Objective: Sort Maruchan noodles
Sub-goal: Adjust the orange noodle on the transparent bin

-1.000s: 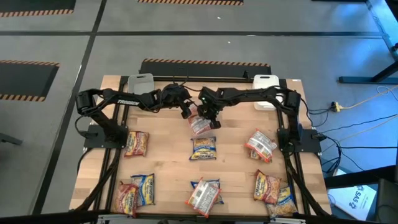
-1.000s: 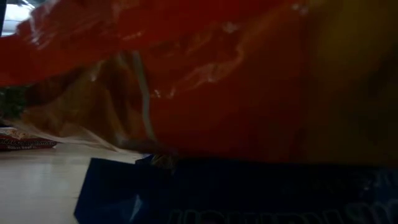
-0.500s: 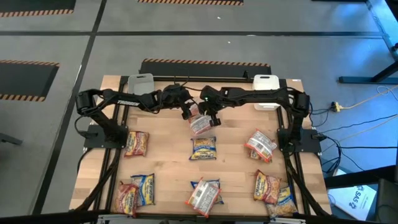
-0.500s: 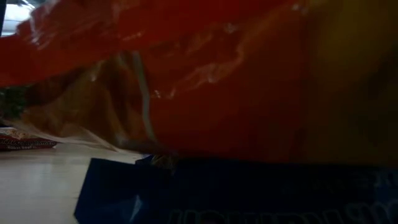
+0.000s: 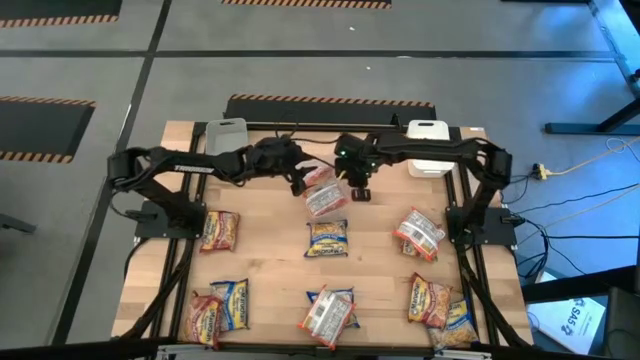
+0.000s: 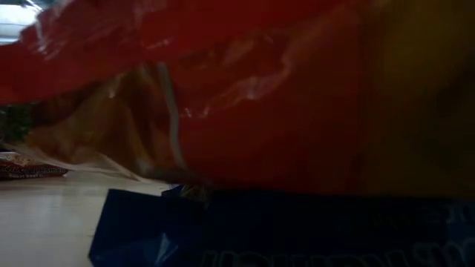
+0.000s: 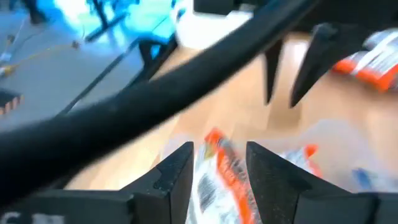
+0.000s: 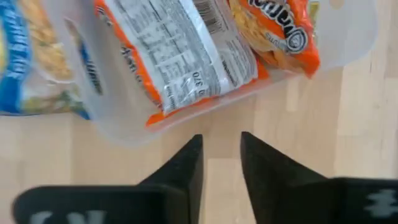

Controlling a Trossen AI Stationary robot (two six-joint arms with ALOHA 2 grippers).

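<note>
Orange-and-white crinkly plastic ramen packet (image 5: 319,177), print side up. It lies in the bin, beyond the two dark fingers of the left gripper (image 5: 300,183). In the left wrist view the packet (image 7: 219,171) shows beyond the gap between the fingers, which are parted at medium width. The view is blurred.

Landmark: clear plastic rectangular bin (image 8: 124,127) on the pale wooden table (image 5: 265,215), toward the table's far middle. The empty left gripper is above the bin's far edge, on the left arm's side.

Inside the bin are a second orange-and-white packet (image 8: 180,56) with its nutrition label up, and an orange packet (image 8: 273,31) beside it. A blue-and-yellow packet (image 8: 31,62) shows through the bin wall. Cannot tell whether it lies in the bin or under it.

The right gripper (image 5: 360,190) hangs just beside the bin on the right arm's side. Its fingers are parted narrowly with nothing between them, and only bare wood shows below the right gripper (image 8: 221,142).

Nearer than the bin:
- A blue-and-yellow flat packet (image 5: 327,238) lies close by.
- A red-and-yellow packet (image 5: 219,230) is off toward the left arm's base.
- An orange-and-white packet (image 5: 420,233) is off toward the right arm's base.

More packets lie along the near edge, well apart from the bin.

Low view: blocked by a red-orange packet (image 6: 260,96) pressed close, with a dark blue packet (image 6: 260,230) beneath it.
</note>
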